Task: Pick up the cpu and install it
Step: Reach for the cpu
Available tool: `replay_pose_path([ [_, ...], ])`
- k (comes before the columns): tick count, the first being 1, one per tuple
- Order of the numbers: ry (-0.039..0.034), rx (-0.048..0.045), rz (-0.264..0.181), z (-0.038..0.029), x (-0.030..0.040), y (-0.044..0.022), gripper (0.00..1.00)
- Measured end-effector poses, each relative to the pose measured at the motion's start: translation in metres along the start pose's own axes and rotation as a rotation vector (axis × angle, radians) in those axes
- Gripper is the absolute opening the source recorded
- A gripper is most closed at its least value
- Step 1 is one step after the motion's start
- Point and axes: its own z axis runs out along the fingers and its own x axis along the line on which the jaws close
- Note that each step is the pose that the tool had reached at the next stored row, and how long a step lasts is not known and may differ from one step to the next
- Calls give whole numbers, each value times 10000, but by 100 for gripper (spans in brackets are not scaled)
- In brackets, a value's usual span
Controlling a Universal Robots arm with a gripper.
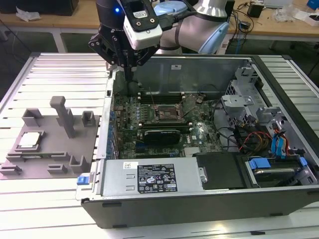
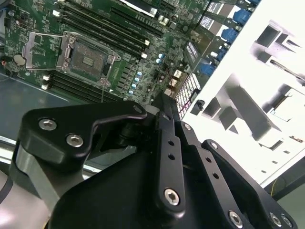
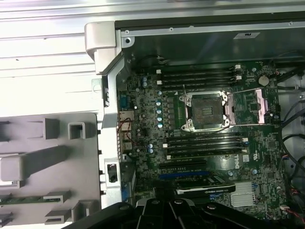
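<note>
While the cpu sits nested in the grey plate's recess, likely kept square for picking, the gripper hangs empty, fingers pinched together, over the computer case's corner; the socket gapes open, ready.

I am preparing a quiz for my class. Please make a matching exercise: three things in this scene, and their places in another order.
1. small square silver-topped cpu
2. black robot gripper
3. open square metal-framed socket

A. among memory slots on the green motherboard
B. on the grey plastic plate beside the case
C. above the open computer case's far corner

Pairs: 1-B, 2-C, 3-A
</note>
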Motion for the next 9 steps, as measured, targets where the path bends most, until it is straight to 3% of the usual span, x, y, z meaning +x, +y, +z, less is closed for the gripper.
replay_pose_path([
  [9, -1, 0, 0, -3, 98, 2, 11],
])
